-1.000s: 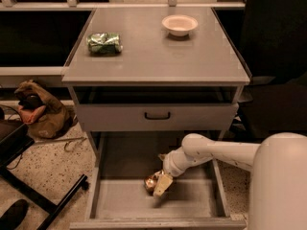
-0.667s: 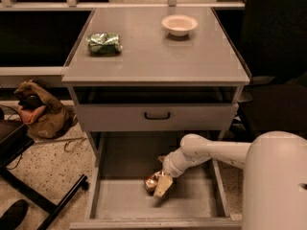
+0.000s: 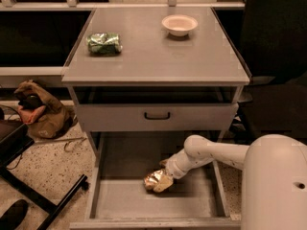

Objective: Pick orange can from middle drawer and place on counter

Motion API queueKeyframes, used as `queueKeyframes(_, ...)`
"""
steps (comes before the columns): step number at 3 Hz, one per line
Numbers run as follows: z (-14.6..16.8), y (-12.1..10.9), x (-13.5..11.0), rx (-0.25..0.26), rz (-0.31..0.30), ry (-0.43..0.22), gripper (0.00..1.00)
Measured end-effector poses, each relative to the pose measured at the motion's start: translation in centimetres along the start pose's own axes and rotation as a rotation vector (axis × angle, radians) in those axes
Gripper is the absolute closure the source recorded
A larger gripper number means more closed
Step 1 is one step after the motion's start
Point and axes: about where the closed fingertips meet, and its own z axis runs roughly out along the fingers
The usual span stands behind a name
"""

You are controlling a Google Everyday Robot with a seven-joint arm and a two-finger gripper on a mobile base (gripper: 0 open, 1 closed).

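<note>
Reaching down into the open middle drawer (image 3: 124,201): gripper (image 3: 165,180), tight against the orange can (image 3: 153,180) at mid-floor, grip impossible to tell. Bare floor toward front lip and left wall. Overhead, counter (image 3: 158,56), front edge bare, green can (image 3: 104,43) and bowl (image 3: 179,25) farther back.

So the arm (image 3: 213,152) is stretching out from the big white body (image 3: 276,186) at the lower right, angling down and to the left. The wrist (image 3: 180,166) is tipping downward at the end of it. The gripper (image 3: 164,180) is sitting low inside the middle drawer (image 3: 144,206), right up against the orange can (image 3: 153,180) and touching its right side.
</note>
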Motion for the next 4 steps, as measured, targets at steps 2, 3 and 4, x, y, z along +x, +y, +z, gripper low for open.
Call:
queueKeyframes(2,-0.3,0.1,-0.2,0.0,0.0,0.0,0.88)
queueKeyframes(3,-2.6,0.8,-3.8,0.03,-0.067,0.0,1.0)
queueKeyframes(4,-7.2,1.8,-10.1,0.092,-0.167,-0.016,1.0)
